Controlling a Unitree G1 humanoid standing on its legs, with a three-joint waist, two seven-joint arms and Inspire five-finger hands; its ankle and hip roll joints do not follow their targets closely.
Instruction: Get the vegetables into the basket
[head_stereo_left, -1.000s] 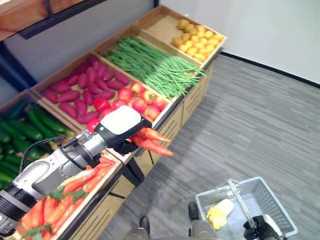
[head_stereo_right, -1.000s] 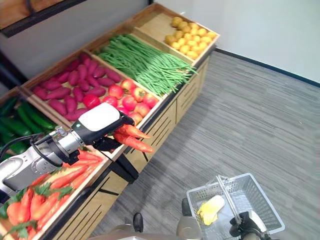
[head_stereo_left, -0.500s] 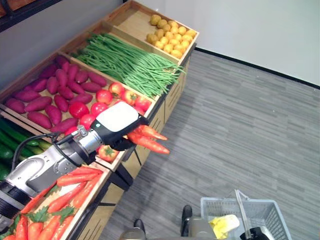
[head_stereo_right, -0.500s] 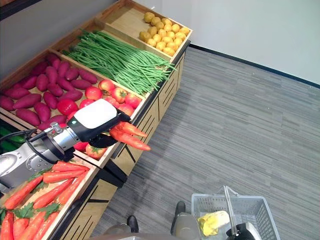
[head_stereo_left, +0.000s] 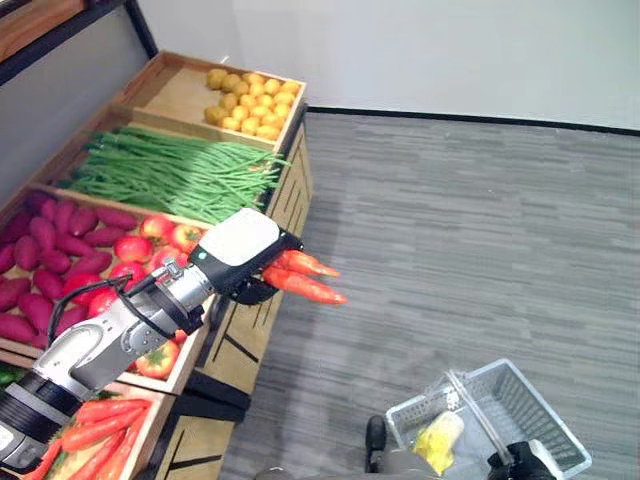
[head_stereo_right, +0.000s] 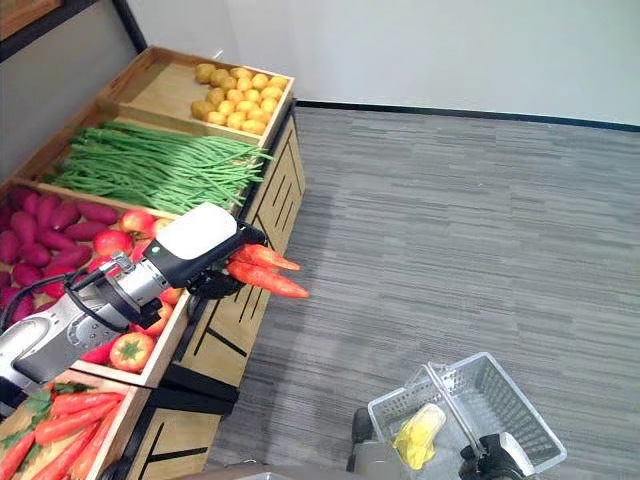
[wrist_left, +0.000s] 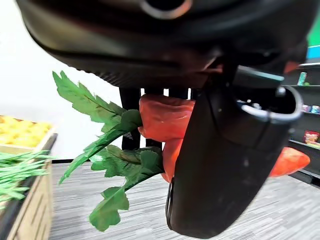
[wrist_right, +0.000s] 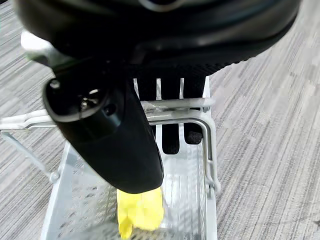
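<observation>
My left hand (head_stereo_left: 240, 258) grips the leafy carrots (head_stereo_left: 305, 280) out over the floor beside the produce shelf (head_stereo_left: 262, 150), while my right hand (wrist_right: 107, 132) clasps the handle (wrist_right: 175, 112) of the basket (head_stereo_left: 540, 410)

So the produce stand (head_stereo_left: 275, 215) runs along the left. Its bins, far to near: potatoes (head_stereo_left: 247, 95), green beans (head_stereo_left: 175, 175), tomatoes (head_stereo_left: 150, 235) with sweet potatoes (head_stereo_left: 60, 225) to their left, then carrots in the bin (head_stereo_left: 95, 435). The left hand (head_stereo_left: 240, 255) sits out past the stand's front edge, over the floor (head_stereo_left: 480, 230), with two carrots (head_stereo_left: 305, 280) in it. The basket (head_stereo_left: 520, 400) is lower right, under the right hand (wrist_right: 107, 132), with a yellow vegetable (head_stereo_left: 438, 440) inside
</observation>
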